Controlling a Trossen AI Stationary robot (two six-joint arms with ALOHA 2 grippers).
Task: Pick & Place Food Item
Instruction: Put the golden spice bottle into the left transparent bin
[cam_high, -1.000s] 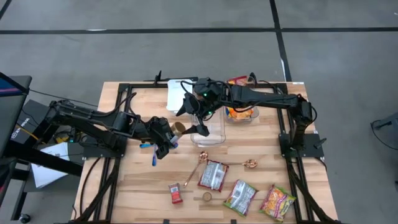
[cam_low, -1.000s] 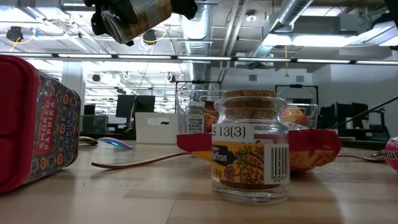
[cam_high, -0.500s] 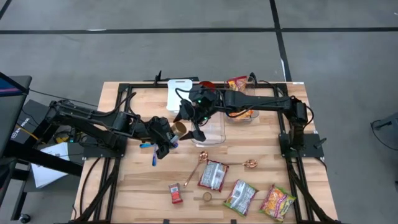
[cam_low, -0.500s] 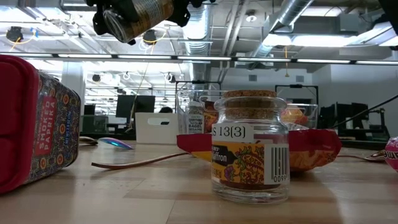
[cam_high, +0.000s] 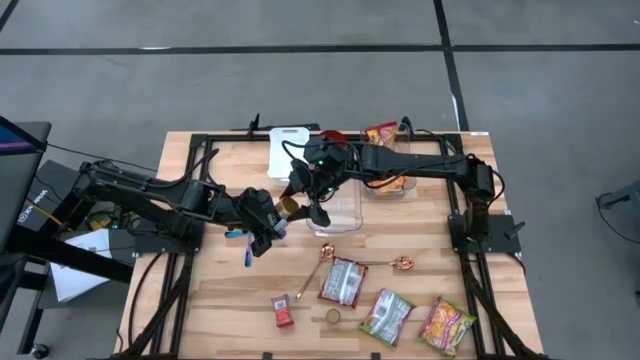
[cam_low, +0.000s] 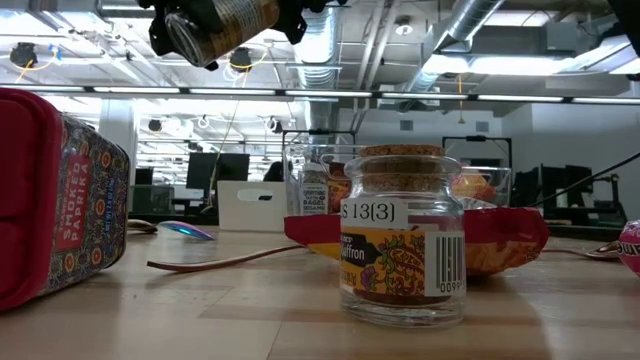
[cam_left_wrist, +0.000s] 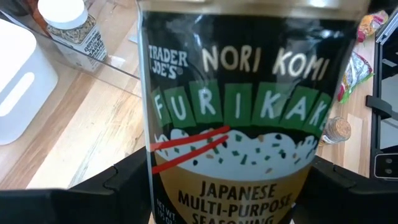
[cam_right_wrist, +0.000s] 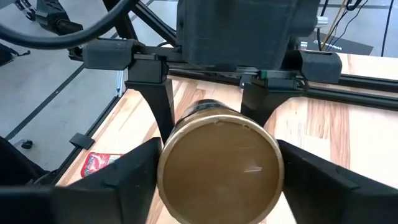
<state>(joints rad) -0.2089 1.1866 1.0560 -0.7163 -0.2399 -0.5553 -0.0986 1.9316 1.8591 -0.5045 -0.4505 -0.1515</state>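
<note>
While the wooden slatted desk (cam_high: 220, 290) carries most of the items, the work happens above its middle, where the two dark arms meet. The clear plastic bin (cam_high: 340, 205) sits just beyond that meeting point, on the right arm's side, and the left wrist view shows a white-capped spice jar (cam_left_wrist: 68, 28) standing inside its clear wall. A white rectangular box with a handle slot stands at the far edge. Nearer the front are several foil snack packets (cam_high: 343, 282), a small red tin (cam_high: 283, 310), a copper-coloured spoon (cam_high: 322, 262) and a small cork-stoppered glass jar (cam_low: 402, 235).

The task's thing, a round furikake seasoning jar with a gold lid and dark label (cam_left_wrist: 233, 118), is held in the air above the desk, tipped on its side, just beside the bin. The left hand (cam_high: 268, 222) holds it with a finger on either side of the label. The right hand (cam_right_wrist: 217, 165) faces the jar's lid, its fingers spread on either side of the jar and seemingly not yet pressing it.

My reading is that the pick is done and a hand-over is midway: the right hand has yet to close, the left to let go, and the jar has yet to be placed, probably in the bin.
</note>
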